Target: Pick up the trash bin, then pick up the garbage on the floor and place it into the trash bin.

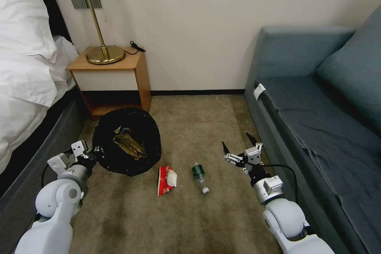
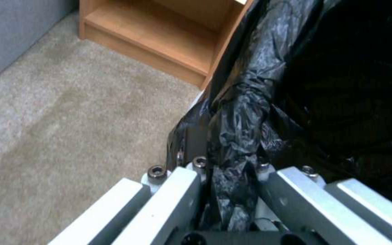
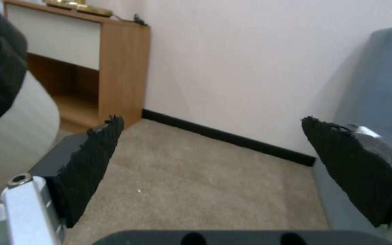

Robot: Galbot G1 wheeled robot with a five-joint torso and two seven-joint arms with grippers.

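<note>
Left gripper (image 1: pixel 88 151) pinching trash bin (image 1: pixel 127 141) rim; right gripper (image 1: pixel 240 146) spread, right of bottle (image 1: pixel 199 177), red-and-white wrapper (image 1: pixel 166 179).

The trash bin (image 1: pixel 127 143) is lined with a crinkly black bag, with tan paper (image 1: pixel 129 145) and a yellow-brown wrapper (image 1: pixel 121 130) inside. On the beige carpet (image 1: pixel 190 214) lie a red-and-white wrapper (image 1: pixel 166 179) and a clear bottle (image 1: pixel 199 176) with a green label. The sofa (image 1: pixel 317 99) is blue-grey, the nightstand (image 1: pixel 113 83) light wood, the lamp (image 1: pixel 97 20) brass, the bedding (image 1: pixel 27 55) white.
</note>
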